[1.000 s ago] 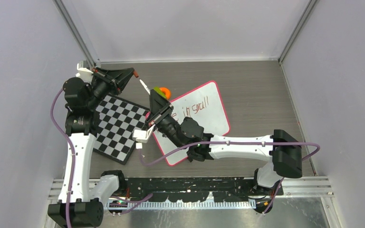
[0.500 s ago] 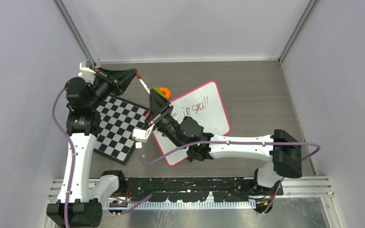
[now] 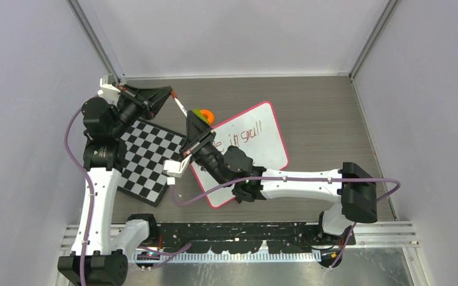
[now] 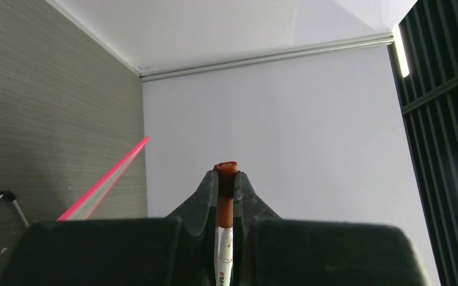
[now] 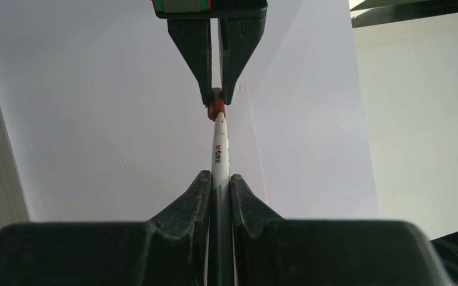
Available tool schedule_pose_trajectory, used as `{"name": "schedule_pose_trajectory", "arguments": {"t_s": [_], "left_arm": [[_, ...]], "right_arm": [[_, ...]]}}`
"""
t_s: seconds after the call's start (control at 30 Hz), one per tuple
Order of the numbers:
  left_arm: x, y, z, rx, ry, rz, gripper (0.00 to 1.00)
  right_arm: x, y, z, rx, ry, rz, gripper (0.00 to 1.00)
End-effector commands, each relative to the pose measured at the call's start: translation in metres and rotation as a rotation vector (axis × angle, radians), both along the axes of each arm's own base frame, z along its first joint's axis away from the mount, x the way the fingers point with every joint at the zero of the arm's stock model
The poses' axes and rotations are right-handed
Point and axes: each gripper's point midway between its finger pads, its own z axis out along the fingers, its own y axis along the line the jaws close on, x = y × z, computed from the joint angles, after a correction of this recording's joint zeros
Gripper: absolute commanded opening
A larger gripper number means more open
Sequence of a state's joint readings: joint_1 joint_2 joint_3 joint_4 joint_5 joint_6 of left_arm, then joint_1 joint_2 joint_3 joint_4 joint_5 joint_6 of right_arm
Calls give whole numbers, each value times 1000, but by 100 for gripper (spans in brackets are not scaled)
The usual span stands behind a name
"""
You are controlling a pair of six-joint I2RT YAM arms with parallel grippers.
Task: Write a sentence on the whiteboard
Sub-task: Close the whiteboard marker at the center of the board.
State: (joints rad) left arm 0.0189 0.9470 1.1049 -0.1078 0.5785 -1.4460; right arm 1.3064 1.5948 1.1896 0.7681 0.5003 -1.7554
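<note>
Dark wood-grain desk (image 3: 328, 119), top external view: the whiteboard (image 3: 265, 158) lies flat and tilted near the middle of the desk, slightly toward the left edge. The visible part of the sentence (image 3: 244, 136) reads "in small"; its start is hidden under the right arm. The checkerboard (image 3: 146, 158) lies beside the whiteboard, toward the left edge of the desk. An orange-and-green object (image 3: 203, 114) sits at the whiteboard's far left corner. The left claw (image 3: 168, 93) and the right claw (image 3: 189, 119) meet above that corner, with the marker (image 3: 180, 106) spanning between them.

Left wrist view: the left claw is closed on the marker's reddish-brown cap (image 4: 226, 179). The white barrel runs back between the fingers. A thin pink-red line at lower left is the whiteboard's rim.

Right wrist view: the right claw (image 5: 219, 179) is clamped on the white barrel. At the top of the view, the left claw pinches the cap.
</note>
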Motion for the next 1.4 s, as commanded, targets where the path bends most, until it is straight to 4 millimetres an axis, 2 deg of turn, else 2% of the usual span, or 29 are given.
{"name": "schedule_pose_trajectory", "arguments": {"t_s": [0.0,0.33,0.4,0.67,0.87,1.03,1.37], "left_arm": [[-15,-6,17,29,-78,-32,0],[-18,-10,21,-23,-80,-71,0],[-22,-18,20,-13,-89,-91,0],[-19,-26,14,51,-119,-79,0],[-32,-50,2,71,-108,-174,0],[-46,-65,1,62,-135,-249,0],[-70,-79,-7,91,-155,-344,0]], "right_arm": [[1,-8,24,67,-8,-27,0],[10,-21,24,63,-6,-62,0],[11,-21,25,63,-5,-65,0],[22,-5,28,62,-7,-115,0],[25,-5,24,44,-7,-131,0],[30,-9,25,40,-13,-150,0],[42,-21,29,51,-28,-174,0]]}}
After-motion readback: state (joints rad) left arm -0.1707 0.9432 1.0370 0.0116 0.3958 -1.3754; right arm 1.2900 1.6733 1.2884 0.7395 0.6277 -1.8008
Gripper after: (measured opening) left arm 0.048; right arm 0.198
